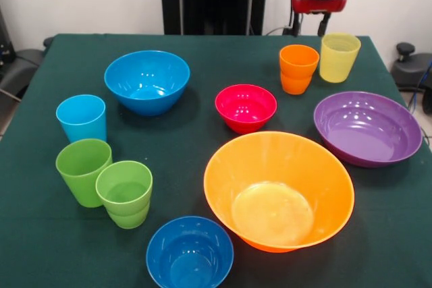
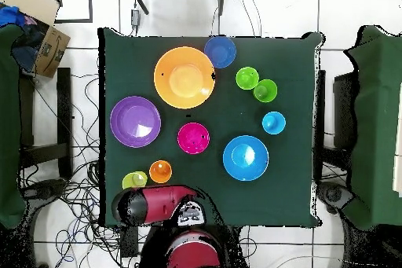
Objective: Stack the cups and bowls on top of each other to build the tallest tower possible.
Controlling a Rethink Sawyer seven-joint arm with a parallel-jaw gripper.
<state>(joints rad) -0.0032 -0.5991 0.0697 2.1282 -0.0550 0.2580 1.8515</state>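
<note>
My tool (image 1: 324,28) sits drawn back at the counter's (image 1: 202,146) robot-side edge, just above the yellow cup (image 1: 339,57); its dark tips show and it is open. It holds nothing that I can see.

Status: no tower begun. Every piece stands apart on the counter: orange cup (image 1: 298,69) just beside the yellow one, red bowl (image 1: 246,107) mid-counter, purple bowl (image 1: 367,128), large orange bowl (image 1: 279,190), two blue bowls (image 1: 147,81), light blue cup (image 1: 82,117), two green cups (image 1: 82,170).

Judgement: first pick pending. The orange cup is nearest and suits as base; the next move calls for descending squarely over a rim.
</note>
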